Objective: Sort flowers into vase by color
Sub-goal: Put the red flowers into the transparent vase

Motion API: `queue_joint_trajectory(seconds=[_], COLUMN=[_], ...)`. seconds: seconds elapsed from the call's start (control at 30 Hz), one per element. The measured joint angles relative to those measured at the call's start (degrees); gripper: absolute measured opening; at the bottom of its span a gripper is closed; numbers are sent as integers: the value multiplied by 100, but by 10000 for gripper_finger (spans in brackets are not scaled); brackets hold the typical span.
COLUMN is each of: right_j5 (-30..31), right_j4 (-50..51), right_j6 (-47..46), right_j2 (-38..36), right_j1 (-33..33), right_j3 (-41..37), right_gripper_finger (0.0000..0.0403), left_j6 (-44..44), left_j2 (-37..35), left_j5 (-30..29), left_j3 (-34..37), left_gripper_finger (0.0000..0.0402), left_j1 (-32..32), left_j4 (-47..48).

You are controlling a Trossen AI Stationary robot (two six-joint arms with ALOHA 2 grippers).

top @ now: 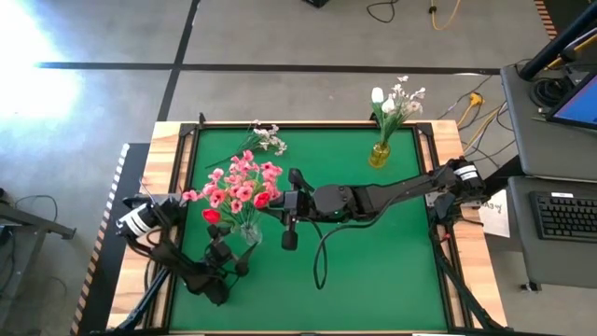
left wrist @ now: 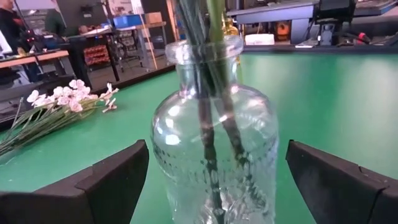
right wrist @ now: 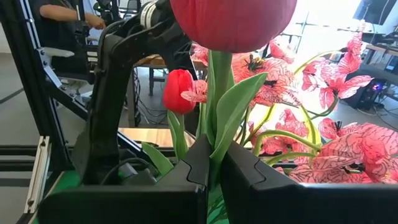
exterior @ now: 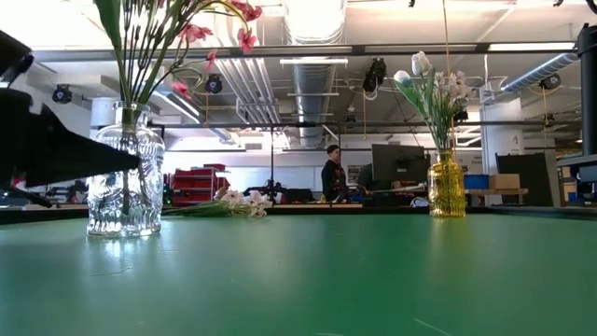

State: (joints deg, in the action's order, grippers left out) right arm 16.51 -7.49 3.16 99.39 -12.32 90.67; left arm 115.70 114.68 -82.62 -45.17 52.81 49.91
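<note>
The right pincer (right wrist: 214,163) is pressed together on the green stem of a red tulip (right wrist: 233,22), its full blossom just above the fingers, amid the pink blossom sprays (top: 241,179) standing in the clear glass vase (top: 250,233) on the green table (top: 373,271). A second red tulip (right wrist: 178,91) stands beside it. The left pincer (left wrist: 214,186) is spread wide, one finger on either side of that ribbed vase without touching it. Small white-blossom sprays (top: 269,138) lie flat near the table's far edge. White tulips (top: 384,101) stand in a yellow vase (top: 379,154), well apart.
</note>
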Motion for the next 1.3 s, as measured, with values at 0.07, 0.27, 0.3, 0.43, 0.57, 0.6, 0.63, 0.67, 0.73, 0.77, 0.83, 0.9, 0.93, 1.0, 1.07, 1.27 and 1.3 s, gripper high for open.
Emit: queue_joint_trajectory(seconds=[0.07, 0.27, 0.3, 0.43, 0.57, 0.6, 0.63, 0.67, 0.73, 0.77, 0.83, 0.9, 0.93, 1.0, 1.07, 1.27, 1.3], right_j5=[0, 0, 0, -1, 0, -1, -1, -2, -2, 0, -4, -5, -4, -4, -13, -63, -64], right_j4=[2, 3, 2, -13, -35, -35, -36, -38, -48, -48, -48, -48, -48, -49, -63, -134, -187], right_j6=[-17, -13, -13, 34, 35, 35, 38, 46, 74, 85, 95, 109, 115, 118, 140, 202, 202], right_j2=[0, 2, 3, 7, 7, 7, 7, 7, 7, 7, 7, 7, 7, 12, 51, 248, 282], right_j1=[0, 0, 0, 7, 36, 37, 39, 47, 55, 63, 82, 105, 117, 132, 140, 149, 149], right_j3=[0, 0, 0, 0, 0, 0, 0, 0, 0, 0, 0, 0, 0, 0, 0, 2, 2], right_gripper_finger=[18, 18, 18, 18, 18, 18, 18, 18, 18, 18, 18, 18, 18, 18, 18, 18, 18], left_j6=[90, 89, 63, 29, 13, 0, -27, -70, -100, -100, -102, -103, -103, -103, -103, -107, -107], left_j2=[89, 200, 198, 196, 200, 201, 203, 203, 205, 205, 207, 207, 207, 207, 209, 211, 211], left_j5=[-53, -153, -179, -202, -201, -203, -213, -225, -233, -233, -233, -230, -219, -192, -189, -169, -167], left_j3=[2, -11, -11, -7, -7, -4, -4, -4, -4, -4, -4, -4, -4, -4, -4, -4, -4], left_gripper_finger=[361, 361, 359, 337, 298, 287, 277, 268, 252, 246, 238, 236, 236, 235, 235, 235, 235], left_j1=[-63, -212, -218, -220, -220, -220, -220, -220, -220, -220, -220, -220, -220, -220, -220, -220, -220], left_j4=[-9, -208, -248, -301, -372, -388, -402, -420, -444, -444, -444, -448, -449, -461, -487, -494, -494])
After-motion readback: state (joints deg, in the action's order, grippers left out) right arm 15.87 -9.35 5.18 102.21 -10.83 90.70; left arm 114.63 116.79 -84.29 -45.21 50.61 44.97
